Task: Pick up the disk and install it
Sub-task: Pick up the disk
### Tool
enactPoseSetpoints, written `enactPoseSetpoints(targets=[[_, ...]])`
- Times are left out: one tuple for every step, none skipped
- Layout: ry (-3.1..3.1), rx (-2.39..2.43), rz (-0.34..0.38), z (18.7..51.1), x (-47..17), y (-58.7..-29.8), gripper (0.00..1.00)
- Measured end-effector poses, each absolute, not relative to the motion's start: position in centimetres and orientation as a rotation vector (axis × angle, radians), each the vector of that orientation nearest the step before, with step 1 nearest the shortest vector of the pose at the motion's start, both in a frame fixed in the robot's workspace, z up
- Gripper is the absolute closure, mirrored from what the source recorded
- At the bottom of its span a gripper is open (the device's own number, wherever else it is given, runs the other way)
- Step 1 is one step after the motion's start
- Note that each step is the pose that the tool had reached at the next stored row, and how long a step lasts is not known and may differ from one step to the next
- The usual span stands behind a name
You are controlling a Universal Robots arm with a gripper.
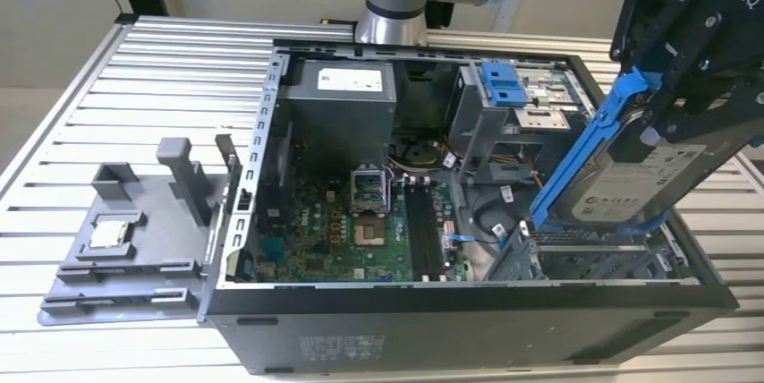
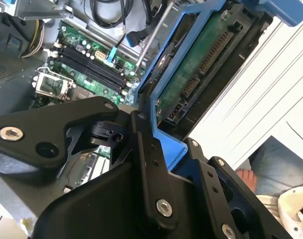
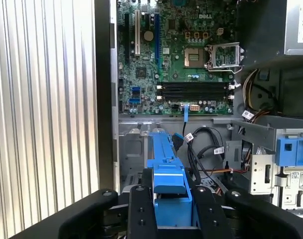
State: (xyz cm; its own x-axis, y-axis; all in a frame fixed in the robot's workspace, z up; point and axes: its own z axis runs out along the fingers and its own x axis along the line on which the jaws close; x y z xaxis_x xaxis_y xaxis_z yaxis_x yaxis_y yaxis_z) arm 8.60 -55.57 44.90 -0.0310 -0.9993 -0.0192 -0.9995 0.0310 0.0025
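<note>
The disk [image 1: 632, 177], a silver-grey drive with a white label in a bright blue bracket, hangs tilted on edge over the right end of the open computer case [image 1: 478, 311]. My gripper [image 1: 671, 123] is shut on it from above, its black fingers clamping the upper part of the bracket. In the second wrist view the disk's green circuit-board underside [image 2: 201, 64] faces the camera, with the gripper [image 2: 168, 149] closed on the blue frame. The first wrist view looks down the blue bracket [image 3: 168, 169] between the fingers [image 3: 141, 209] toward the metal drive bay [image 3: 136, 149].
Inside the case lie the motherboard [image 1: 358, 213], power supply [image 1: 340, 101], loose cables [image 3: 206, 149] and a blue latch [image 1: 507, 83]. A grey fixture [image 1: 120, 267] holding a small square chip [image 1: 107, 233] sits at the exterior view's left. A person's leg [image 2: 275, 159] is beside the slatted table [image 1: 72, 114].
</note>
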Motion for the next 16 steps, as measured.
enactPoseSetpoints(targets=[[2.248, -2.177, 0.024, 44.7, 8.6, -55.6, 1.00], [2.249, -2.176, 0.024, 44.6, 8.6, -55.6, 1.00], [2.250, -2.175, 0.024, 44.4, 8.7, -55.6, 1.00], [2.250, -2.175, 0.024, 44.2, 8.7, -55.6, 1.00], [2.251, -2.174, 0.024, 44.1, 8.8, -55.6, 1.00], [2.251, -2.174, 0.025, 43.9, 8.8, -55.6, 1.00], [2.251, -2.173, 0.025, 43.8, 8.9, -55.6, 1.00], [2.250, -2.173, 0.025, 43.7, 8.9, -55.6, 1.00], [2.250, -2.172, 0.027, 43.6, 8.9, -55.6, 1.00], [2.249, -2.171, 0.029, 43.5, 8.9, -55.6, 1.00], [2.248, -2.170, 0.031, 43.5, 8.9, -55.6, 1.00], [2.247, -2.169, 0.033, 43.4, 8.9, -55.6, 1.00], [2.246, -2.169, 0.035, 43.4, 9.0, -55.6, 1.00], [2.244, -2.169, 0.037, 43.3, 9.0, -55.6, 1.00], [2.244, -2.168, 0.039, 43.3, 9.0, -55.6, 1.00], [2.243, -2.168, 0.039, 43.3, 9.1, -55.6, 1.00]])
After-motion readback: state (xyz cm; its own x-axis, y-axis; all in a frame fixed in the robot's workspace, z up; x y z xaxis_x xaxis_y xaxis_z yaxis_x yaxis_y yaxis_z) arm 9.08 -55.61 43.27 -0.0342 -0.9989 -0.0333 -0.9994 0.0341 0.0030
